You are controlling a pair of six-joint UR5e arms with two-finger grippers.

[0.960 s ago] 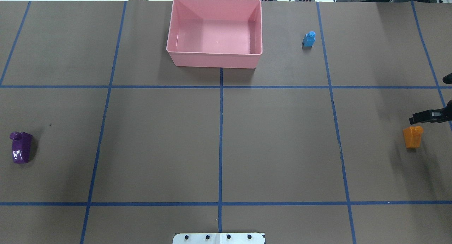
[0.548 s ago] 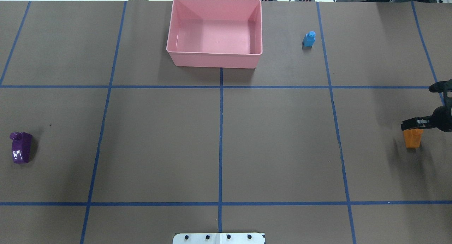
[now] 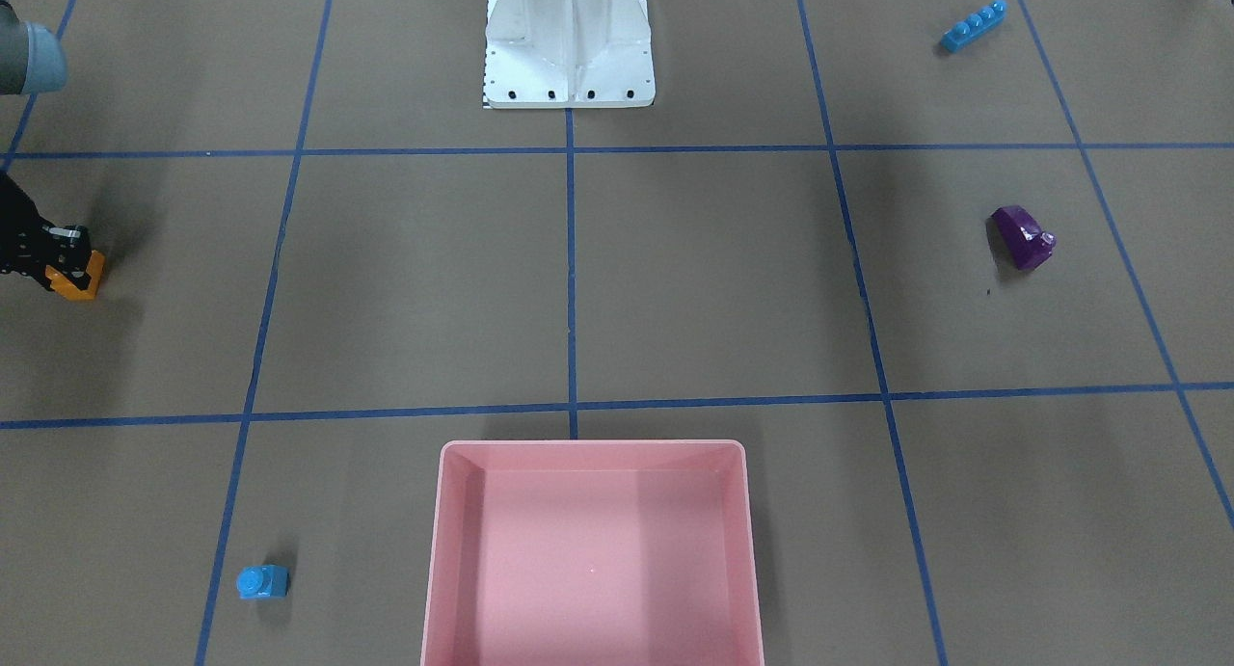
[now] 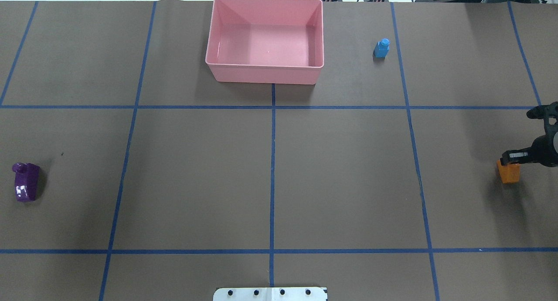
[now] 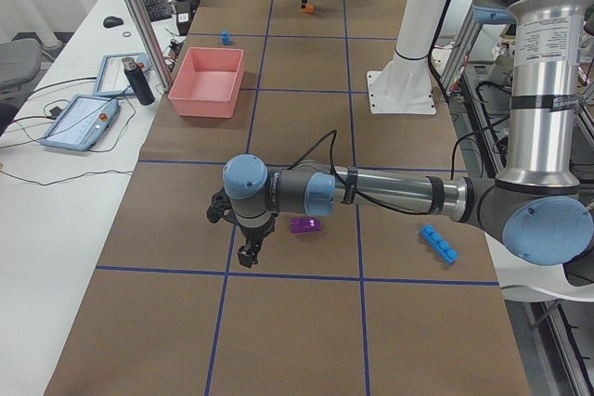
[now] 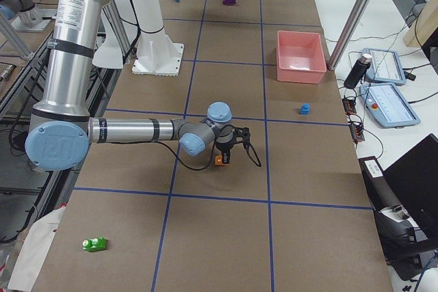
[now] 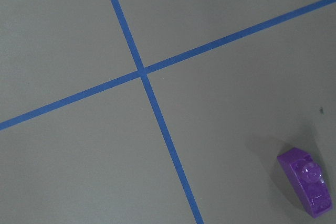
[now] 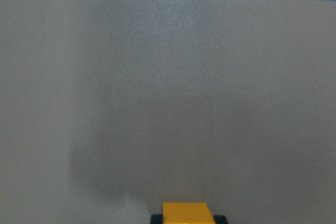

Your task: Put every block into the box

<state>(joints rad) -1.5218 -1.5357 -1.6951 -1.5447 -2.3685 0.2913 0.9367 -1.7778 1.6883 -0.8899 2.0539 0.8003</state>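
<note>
Orange brick (image 4: 508,174) pinched on the bench (image 4: 340,170)
Right fingers (image 8: 220,219) clench its sides, well apart from the pink box (image 4: 266,74), off to its right; left fingers (image 5: 247,254) hang far to the box's left, empty, whether open or closed impossible to tell.

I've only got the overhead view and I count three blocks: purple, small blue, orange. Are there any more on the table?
Observer: Yes, a long blue bar lies on the robot's left, about level with the white base, outside your frame.
Operator: Any others?
Observer: One green block, far out at the end of the table on the robot's right.
Operator: Has the right gripper got the orange one?
Observer: The right wrist view shows the right gripper with a dark fingertip tight against each side of the orange block. No gap shows, and it looks not yet lifted.
</note>
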